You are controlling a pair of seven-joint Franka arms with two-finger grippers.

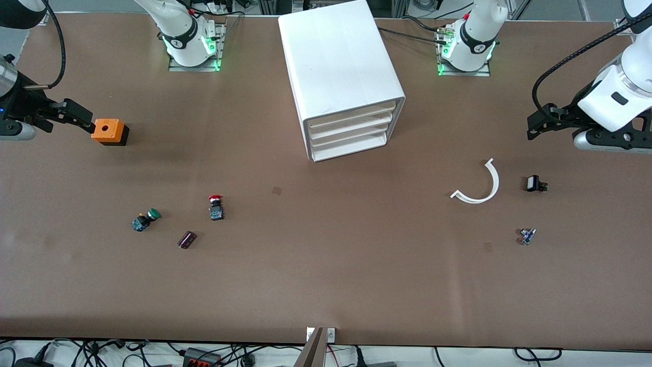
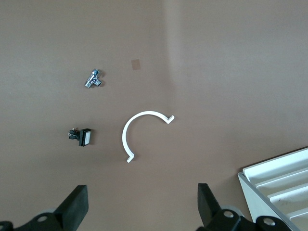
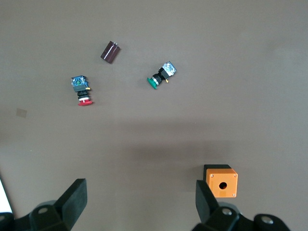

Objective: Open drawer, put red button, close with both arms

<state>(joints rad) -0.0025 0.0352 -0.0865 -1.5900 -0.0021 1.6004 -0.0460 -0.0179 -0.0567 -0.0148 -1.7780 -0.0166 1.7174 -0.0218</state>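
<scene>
The white cabinet [image 1: 341, 76] stands at the middle of the table between the two arm bases. Its middle drawer [image 1: 351, 131] is shut, like the ones above and below it. The red button [image 1: 216, 206] lies on the table, nearer to the front camera than the cabinet, toward the right arm's end; it also shows as the red button [image 3: 83, 91]. My right gripper [image 1: 76, 116] hangs open and empty over the table beside an orange box; its fingers [image 3: 74, 199] stand wide apart. My left gripper [image 1: 544, 122] hangs open and empty over the left arm's end, fingers [image 2: 77, 207] wide apart.
The orange box [image 1: 108, 131] sits at the right arm's end. A green button [image 1: 145, 220] and a dark purple cylinder [image 1: 187, 239] lie near the red button. Toward the left arm's end lie a white curved strip [image 1: 481, 186], a small black switch [image 1: 535, 183] and a small metal part [image 1: 527, 236].
</scene>
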